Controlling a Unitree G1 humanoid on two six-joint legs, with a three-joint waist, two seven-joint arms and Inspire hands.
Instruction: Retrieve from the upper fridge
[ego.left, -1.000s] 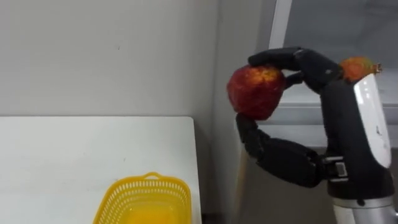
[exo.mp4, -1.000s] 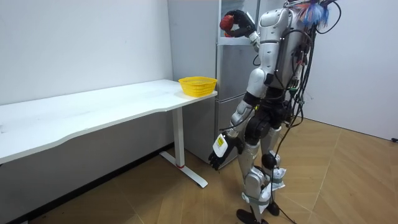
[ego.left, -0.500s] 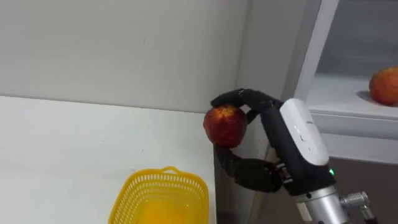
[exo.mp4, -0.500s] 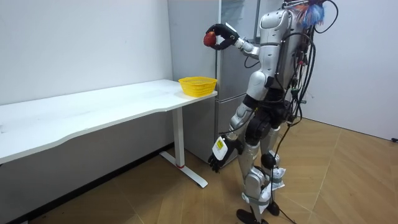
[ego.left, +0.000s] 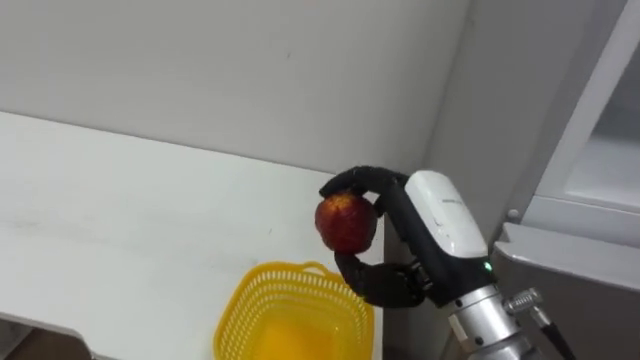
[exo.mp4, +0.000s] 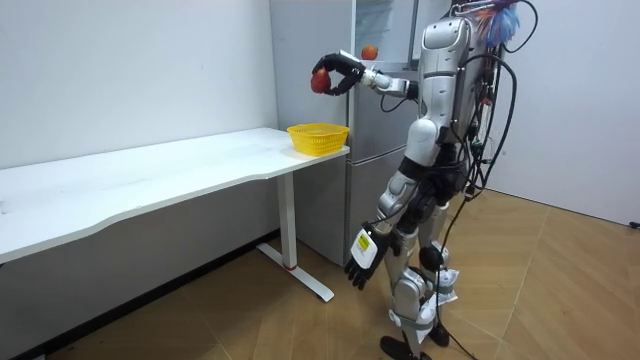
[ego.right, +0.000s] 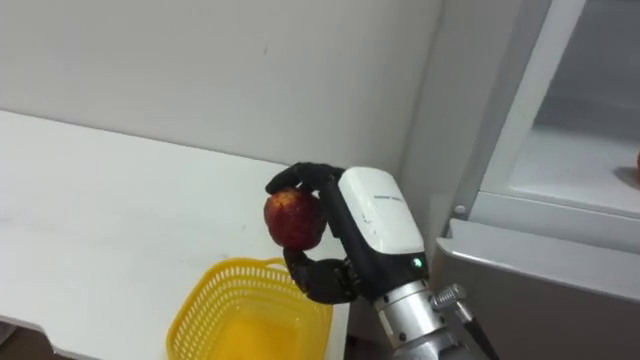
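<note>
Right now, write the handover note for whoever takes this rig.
Right hand: shut on the red apple, held in the air over the yellow basket at the end of the table beside the fridge.
Left hand: open, hanging by the thigh.
Done: apple is out of the upper fridge.
Left: probably lower it into the basket and release; another fruit sits on the upper shelf.

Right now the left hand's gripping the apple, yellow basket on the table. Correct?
Not quite: the right hand grips the apple, as the left eye view shows. The left hand hangs by the thigh in the room view. The yellow basket is on the table.
</note>
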